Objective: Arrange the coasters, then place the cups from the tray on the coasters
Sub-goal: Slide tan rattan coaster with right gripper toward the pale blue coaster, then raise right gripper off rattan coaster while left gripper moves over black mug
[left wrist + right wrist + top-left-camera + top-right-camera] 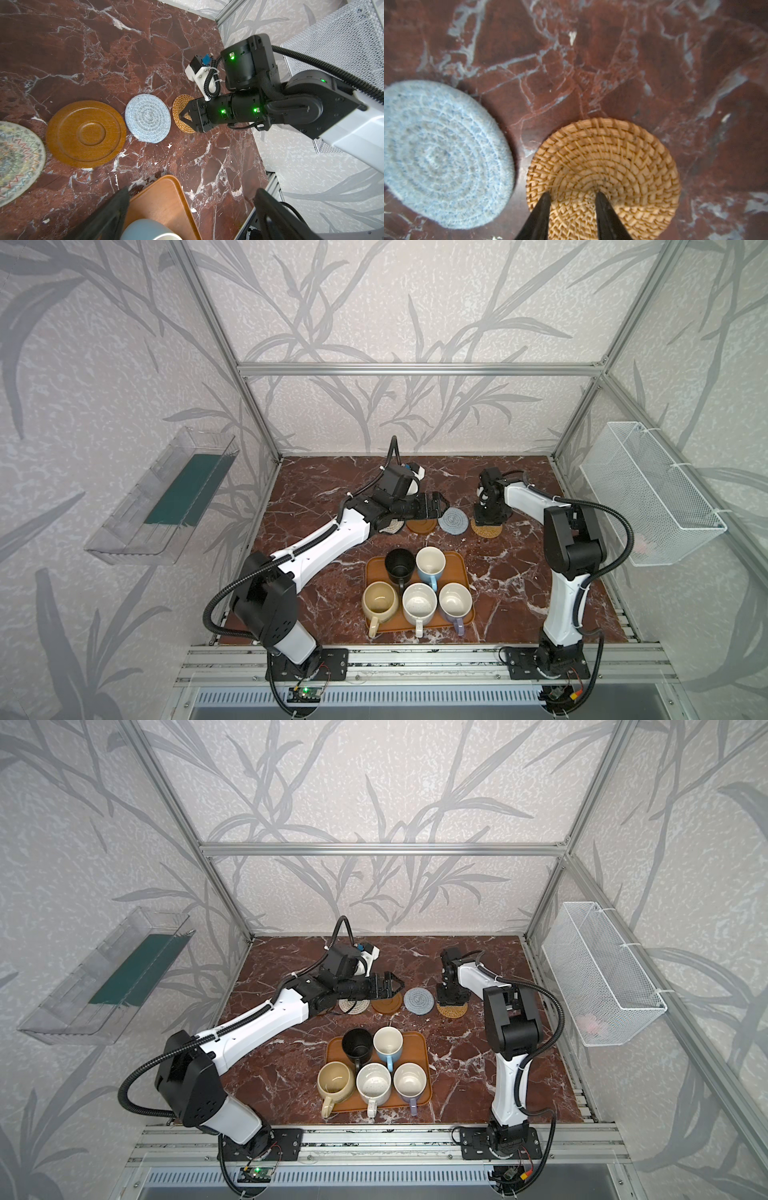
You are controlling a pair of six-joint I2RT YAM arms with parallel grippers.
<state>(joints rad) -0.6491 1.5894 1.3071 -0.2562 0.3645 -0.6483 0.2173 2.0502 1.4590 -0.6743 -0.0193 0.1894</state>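
- The right fingers point straight down at the rattan coaster, with a narrow gap between them and nothing in it. I cannot tell whether the tips press on the weave or hang just above it.
- If they do press, a skewed lift could drag the rattan coaster into the grey-blue coaster just beside it. The discs look light and the table looks slick.
- The left fingers are spread wide and empty. They hover over the row near the brown coaster and the grey-blue coaster. A low swing toward the tray could sweep either one out of line.
- Four coasters lie in a row beyond the tray. I cannot make out a fifth; the left arm may hide it.
- All five cups stand close together on the tray: the black cup, light blue cup, cream-yellow cup, speckled white cup and lavender cup.
- Their handles point toward the arm bases. Wide fingers reaching for one would likely nudge its neighbour.
- The coasters sit near each other, so cups set down there may bump.
- The table is a glossy red-brown marble pattern with pale veins.
- Grey leaf wallpaper lines an aluminium frame. A wire basket hangs on one side wall and a clear bin on the opposite one.
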